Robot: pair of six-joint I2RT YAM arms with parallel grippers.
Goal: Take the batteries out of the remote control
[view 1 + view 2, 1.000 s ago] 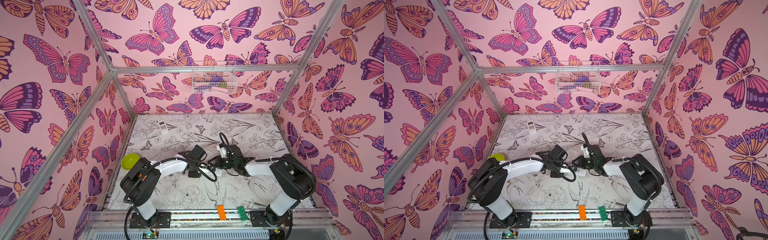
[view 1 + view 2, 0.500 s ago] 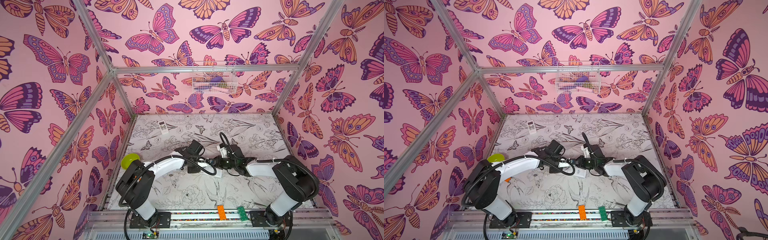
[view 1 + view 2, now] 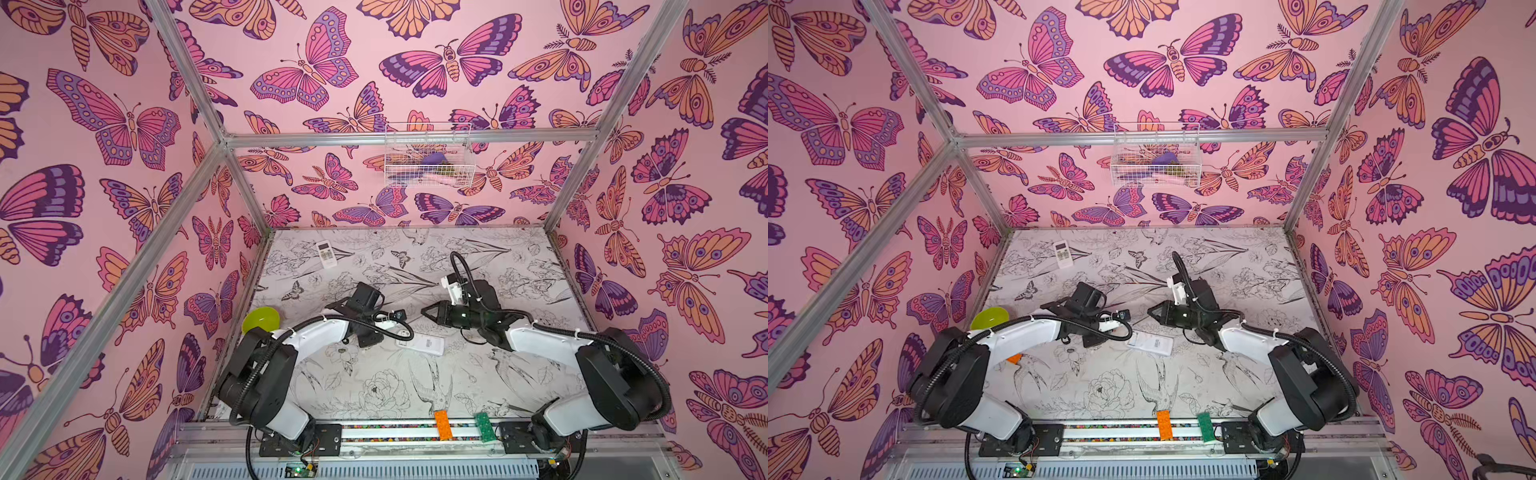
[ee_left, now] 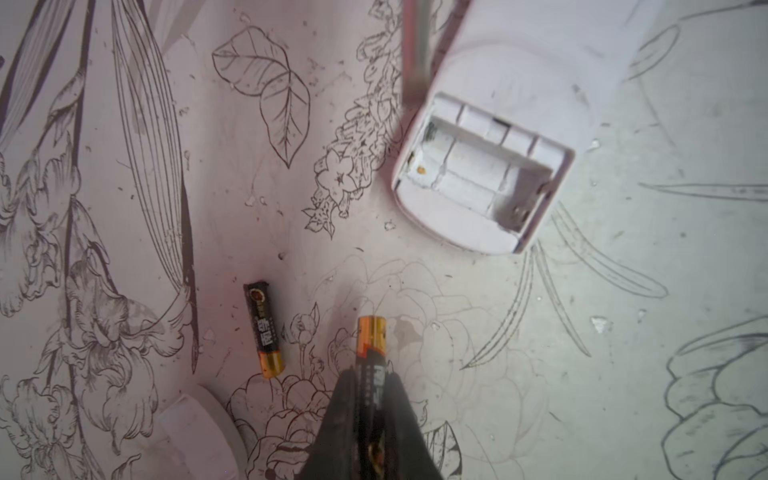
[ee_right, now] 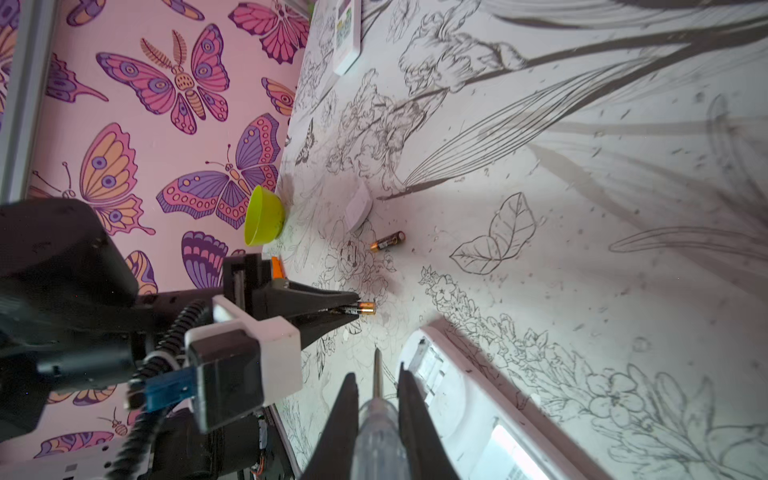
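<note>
Left wrist view: my left gripper (image 4: 371,376) is clenched on the held battery (image 4: 372,338). The cell runs lengthwise between my two black fingers (image 4: 347,415). Its gold-orange end sticks out past the fingertips, and its black body with pale print is pinched between them. I cannot tell whether it touches the table (image 4: 623,332).

The loose battery (image 4: 264,328) lies flat on the table just beside my fingers. It is apart from them and roughly parallel to the held cell. It is black with a round gold emblem and pale characters, and its gold band is at the end nearer my fingers.

The remote control (image 4: 498,62) lies back-up near both cells. Its battery compartment (image 4: 478,178) is open, with the white ribbed floor and small metal contacts showing.

Right wrist view: my right gripper (image 5: 377,374) grasps the screwdriver (image 5: 376,436) by its clear handle. The thin shaft points out past the fingertips, beside the remote's open end. A white cover (image 5: 358,208) lies near the loose cell, and the green bowl (image 5: 264,216) stands by the wall.
</note>
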